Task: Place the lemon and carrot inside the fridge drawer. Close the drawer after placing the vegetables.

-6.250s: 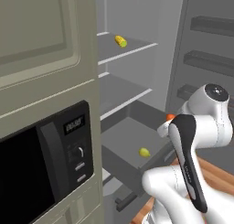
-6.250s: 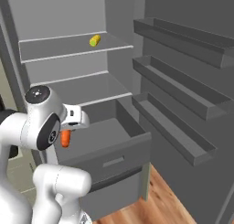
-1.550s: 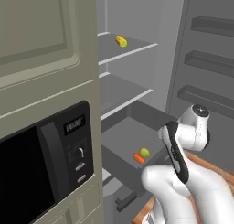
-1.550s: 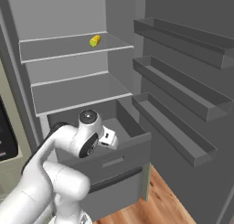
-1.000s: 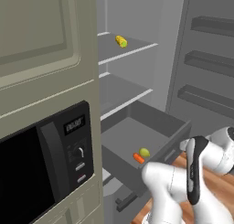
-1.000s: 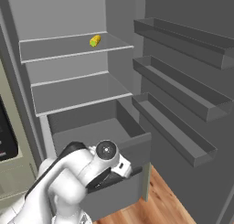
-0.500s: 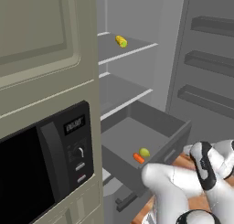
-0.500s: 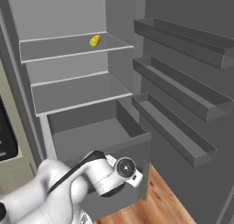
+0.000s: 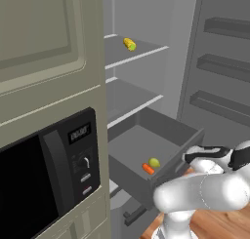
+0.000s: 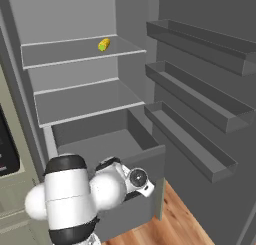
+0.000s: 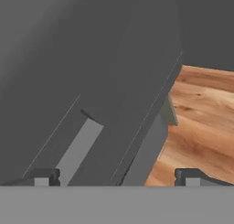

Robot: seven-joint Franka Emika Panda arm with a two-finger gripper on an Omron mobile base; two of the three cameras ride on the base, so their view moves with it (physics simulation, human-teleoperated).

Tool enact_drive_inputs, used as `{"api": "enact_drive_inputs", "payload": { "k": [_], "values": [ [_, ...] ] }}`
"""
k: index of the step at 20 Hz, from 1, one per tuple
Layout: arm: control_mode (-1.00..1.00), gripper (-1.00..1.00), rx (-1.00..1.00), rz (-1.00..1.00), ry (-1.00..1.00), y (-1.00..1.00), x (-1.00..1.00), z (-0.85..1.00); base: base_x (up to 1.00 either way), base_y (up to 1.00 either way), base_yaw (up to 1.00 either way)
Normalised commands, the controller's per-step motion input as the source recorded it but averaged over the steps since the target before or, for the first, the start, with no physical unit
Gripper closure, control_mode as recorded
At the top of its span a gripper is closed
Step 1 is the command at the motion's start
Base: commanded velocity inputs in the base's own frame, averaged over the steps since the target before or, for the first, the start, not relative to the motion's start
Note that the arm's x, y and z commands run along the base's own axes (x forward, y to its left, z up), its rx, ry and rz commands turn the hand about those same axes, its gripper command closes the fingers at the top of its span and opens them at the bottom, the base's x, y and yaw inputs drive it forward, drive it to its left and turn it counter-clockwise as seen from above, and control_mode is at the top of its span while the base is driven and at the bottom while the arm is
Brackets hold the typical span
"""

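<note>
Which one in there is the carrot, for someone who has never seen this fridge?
Look into the open fridge, at the pulled-out fridge drawer below the shelves. Two small things lie on its floor near the front panel: the carrot is the stubby orange one, touching or nearly touching the rounder yellow-green lemon.

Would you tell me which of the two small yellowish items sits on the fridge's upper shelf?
The longer yellow oblong item; the rounder yellow-green lemon lies in the open dark grey drawer.

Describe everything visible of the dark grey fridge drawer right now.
The wide, shallow dark grey box-shaped fridge drawer is pulled out below the lower shelf, open on top. On its floor near the front panel lie the yellow-green lemon and the short orange carrot, close together. The white arm hangs before its flat front with its recessed slot handle.
</note>
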Motion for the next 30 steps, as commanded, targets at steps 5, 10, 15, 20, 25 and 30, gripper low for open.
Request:
{"api": "enact_drive_inputs", "payload": {
  "k": [5,10,15,20,25,30],
  "values": [
    [-1.00,-1.00,0.10,0.01,0.00,0.12,0.70,-0.41,0.00,0.00,0.00],
    [-1.00,-1.00,0.13,0.00,0.00,0.13,0.65,-0.04,0.00,0.00,0.00],
    [-1.00,-1.00,0.05,0.00,0.04,0.21,0.67,0.25,0.00,0.00,0.00],
    [-1.00,-1.00,0.03,0.00,0.06,0.18,0.71,0.24,0.00,0.00,0.00],
    [-1.00,-1.00,0.02,0.00,0.07,0.20,0.70,0.06,0.00,0.00,0.00],
    [-1.00,-1.00,0.04,0.00,0.08,0.25,0.66,0.05,0.00,0.00,0.00]
  ]
}}
